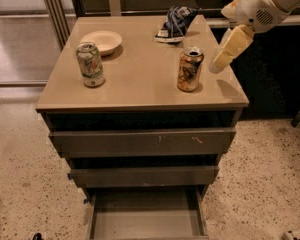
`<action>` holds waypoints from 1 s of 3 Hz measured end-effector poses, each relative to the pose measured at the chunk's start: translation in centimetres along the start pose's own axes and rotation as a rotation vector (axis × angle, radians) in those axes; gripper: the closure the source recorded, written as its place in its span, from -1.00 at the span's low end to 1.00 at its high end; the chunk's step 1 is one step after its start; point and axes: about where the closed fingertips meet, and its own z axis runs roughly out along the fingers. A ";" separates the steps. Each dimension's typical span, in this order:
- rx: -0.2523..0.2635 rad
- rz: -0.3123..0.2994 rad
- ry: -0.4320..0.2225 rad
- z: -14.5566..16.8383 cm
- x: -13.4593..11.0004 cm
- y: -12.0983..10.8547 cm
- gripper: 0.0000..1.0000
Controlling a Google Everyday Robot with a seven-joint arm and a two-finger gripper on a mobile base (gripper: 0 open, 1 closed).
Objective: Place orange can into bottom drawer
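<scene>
At my remote station, the gripper [229, 49] hangs over the far right edge of the cabinet's surface [140, 84], angled down from the white arm [262, 6] that enters at the upper right corner. I cannot tell whether the jaws are released or clenched; they hold nothing that I can see.

The orange can [190, 69] stands upright on the surface just to the camera's left of the jaws and a little lower, near them but not touching. Beyond the jaws to the left, toward the back edge, lies a crumpled dark blue bag [175, 23]. Farther left again sits a pale bowl [101, 40], and in front of it a green can [90, 64] stands upright, well apart from the jaws on the opposite side of the surface.

Well below the jaws, at the foot of the cabinet, the bottom drawer [147, 219] is pulled out toward me, its flat grey floor bare. Above it, the top drawer [142, 142] and the middle drawer [145, 176] each stand slightly forward of the frame.
</scene>
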 end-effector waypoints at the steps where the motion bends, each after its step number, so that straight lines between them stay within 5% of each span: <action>1: -0.029 0.027 -0.077 2.5 -1.2 -1.1 -1.00; 3: -0.071 0.090 -0.161 6.6 -1.4 -1.6 -1.00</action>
